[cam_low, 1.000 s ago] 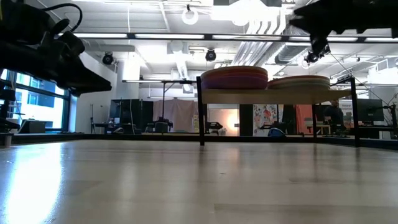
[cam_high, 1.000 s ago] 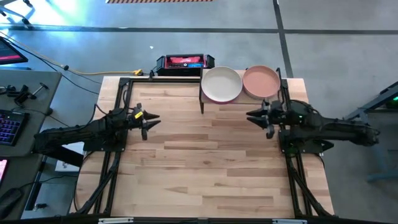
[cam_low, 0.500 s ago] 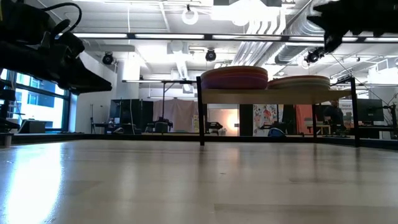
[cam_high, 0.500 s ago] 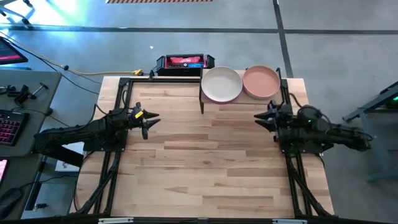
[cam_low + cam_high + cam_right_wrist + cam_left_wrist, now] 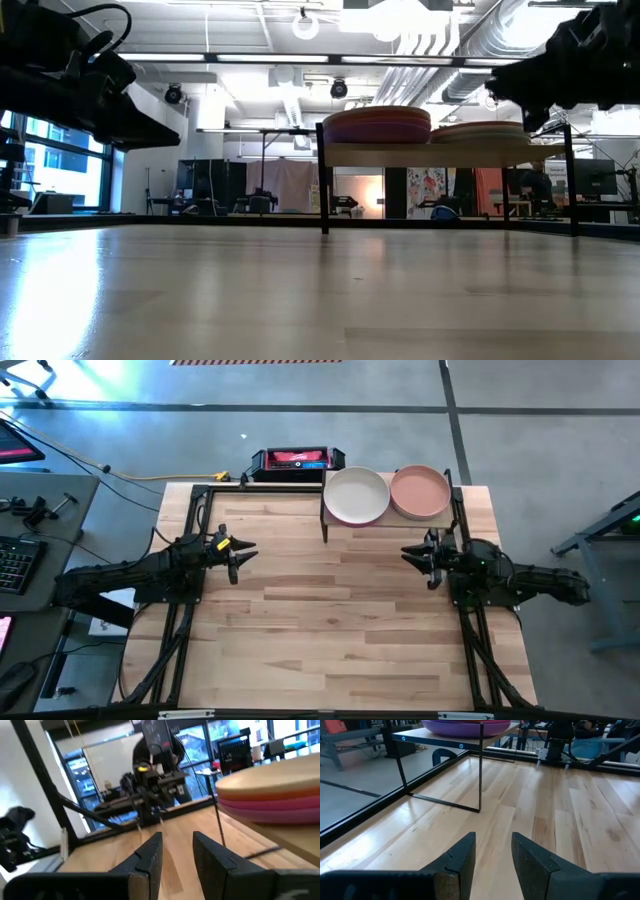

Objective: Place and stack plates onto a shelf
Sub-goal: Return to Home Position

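Right gripper [image 5: 418, 556] lowered, drawn back near shelf [image 5: 390, 521]; left gripper [image 5: 238, 555] unmoved; both narrowly parted, empty. Only cream plate [image 5: 356, 495] and tan plate [image 5: 419, 491] seen from above; shelf stacks [image 5: 377, 125] beneath shown by low view. Red box [image 5: 297, 459] behind table [image 5: 330, 620].

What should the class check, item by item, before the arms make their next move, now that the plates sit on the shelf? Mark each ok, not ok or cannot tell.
1. Left claw empty, fingers apart: ok.
2. Right claw empty, fingers apart: ok.
3. Right claw apart from the shelf: ok. In the high view it hangs in front of the shelf, not touching it.
4. Cream-topped stack and pinkish-topped stack both on the shelf: ok.
5. Both stacks level: ok in the low view.
6. Eight in all across both stacks: cannot tell. The tops hide what lies beneath.
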Robot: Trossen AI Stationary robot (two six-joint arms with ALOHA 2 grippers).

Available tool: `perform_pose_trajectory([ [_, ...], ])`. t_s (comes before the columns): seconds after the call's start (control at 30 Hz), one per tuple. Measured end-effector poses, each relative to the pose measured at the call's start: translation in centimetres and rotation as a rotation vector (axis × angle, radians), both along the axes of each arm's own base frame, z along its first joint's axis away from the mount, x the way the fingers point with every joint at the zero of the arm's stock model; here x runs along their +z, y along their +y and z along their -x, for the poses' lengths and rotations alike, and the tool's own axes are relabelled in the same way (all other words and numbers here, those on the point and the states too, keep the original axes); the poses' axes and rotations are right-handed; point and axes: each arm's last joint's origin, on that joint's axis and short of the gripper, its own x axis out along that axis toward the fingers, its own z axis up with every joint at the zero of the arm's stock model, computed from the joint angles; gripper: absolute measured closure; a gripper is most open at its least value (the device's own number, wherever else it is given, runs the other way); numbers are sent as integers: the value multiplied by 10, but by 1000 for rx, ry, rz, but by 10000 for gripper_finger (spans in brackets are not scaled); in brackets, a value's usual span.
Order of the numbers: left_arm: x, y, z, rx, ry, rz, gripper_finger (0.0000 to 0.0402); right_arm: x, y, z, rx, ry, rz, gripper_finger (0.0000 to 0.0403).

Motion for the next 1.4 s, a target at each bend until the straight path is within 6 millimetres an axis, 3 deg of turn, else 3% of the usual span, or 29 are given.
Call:
perform_pose_trajectory([
  [0.4, 0, 0, 0, 0, 0, 0, 289, -16, -2, 0, -79, 166, 1, 308],
  [1.0, 1, -1, 0, -8, -10, -3, 289, -16, -2, 0, -83, 165, -9, 308],
  [1.4, 9, -17, 1, -149, -105, -23, 289, -13, 1, 2, -53, 127, -2, 308],
])
